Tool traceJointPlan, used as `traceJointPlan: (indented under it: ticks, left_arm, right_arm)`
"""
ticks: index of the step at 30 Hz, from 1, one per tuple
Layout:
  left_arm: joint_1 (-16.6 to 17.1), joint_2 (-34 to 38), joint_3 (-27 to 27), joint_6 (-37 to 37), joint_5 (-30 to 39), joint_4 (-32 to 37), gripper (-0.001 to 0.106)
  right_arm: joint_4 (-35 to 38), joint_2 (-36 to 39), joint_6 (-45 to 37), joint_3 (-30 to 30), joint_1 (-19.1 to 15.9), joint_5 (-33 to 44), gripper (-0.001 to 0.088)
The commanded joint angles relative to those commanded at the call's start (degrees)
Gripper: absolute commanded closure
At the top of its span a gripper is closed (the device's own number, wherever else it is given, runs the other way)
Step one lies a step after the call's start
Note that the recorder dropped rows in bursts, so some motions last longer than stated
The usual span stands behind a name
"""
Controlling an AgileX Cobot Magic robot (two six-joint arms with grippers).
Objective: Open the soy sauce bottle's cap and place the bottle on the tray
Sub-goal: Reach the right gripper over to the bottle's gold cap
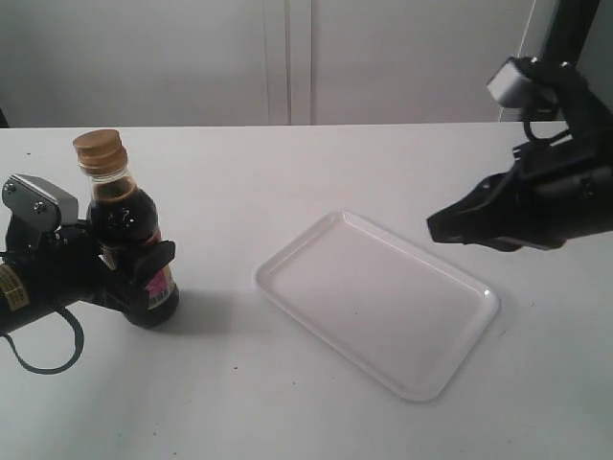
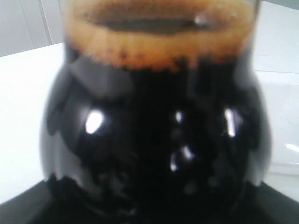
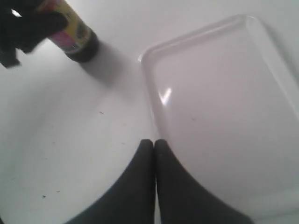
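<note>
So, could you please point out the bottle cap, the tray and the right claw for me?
cap (image 1: 100, 146), exterior view, ribbed side.
tray (image 1: 316, 234), exterior view, far raised rim.
right claw (image 3: 154, 145), right wrist view, closed fingertips.

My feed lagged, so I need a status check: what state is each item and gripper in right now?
soy sauce bottle: upright on the table, off the tray, held at the body.
cap: closed.
tray: flat on the table, nothing on it.
left gripper: fingers closed around the bottle.
right gripper: fingers shut together, holding nothing, raised by the tray's far side.
</note>
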Motion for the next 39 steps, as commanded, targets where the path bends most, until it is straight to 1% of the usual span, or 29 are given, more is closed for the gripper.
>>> traceJointPlan:
  ticks: [5, 8, 12, 20, 23, 29, 32, 33, 39]
  left_arm:
    - [0.0, 0.0, 0.0, 0.0, 0.0, 0.3, 0.105]
    - [0.0, 0.0, 0.0, 0.0, 0.0, 0.4, 0.105]
    - [0.0, 0.0, 0.0, 0.0, 0.0, 0.5, 0.105]
    - [0.0, 0.0, 0.0, 0.3, 0.0, 1.1, 0.105]
    - [0.0, 0.0, 0.0, 0.5, 0.0, 1.4, 0.105]
    - [0.0, 0.0, 0.0, 0.7, 0.0, 2.2, 0.105]
    - [0.0, 0.0, 0.0, 0.7, 0.0, 2.3, 0.105]
    - [0.0, 0.0, 0.0, 0.7, 0.0, 2.3, 0.105]
    - [0.0, 0.0, 0.0, 1.1, 0.0, 2.4, 0.105]
  right_arm:
    - [1.7, 4.7, 0.0, -5.1, 6.3, 0.0, 0.0868]
    - [3.5, 7.5, 0.0, -7.8, 9.2, 0.5, 0.0868]
    - [7.2, 11.2, 0.0, -11.1, 12.0, 2.6, 0.0868]
    - [11.8, 17.9, 0.0, -16.7, 17.8, 2.6, 0.0868]
    - [15.6, 21.1, 0.0, -19.3, 19.3, 2.6, 0.0868]
    - [22.3, 26.9, 0.1, -23.9, 21.1, 2.3, 0.0868]
    - [27.1, 29.8, 0.5, -26.6, 21.8, 3.8, 0.0868]
    - [28.3, 31.4, 0.5, -28.7, 22.3, 5.2, 0.0868]
    - [28.3, 38.1, 3.6, -36.9, 24.0, 7.6, 0.0868]
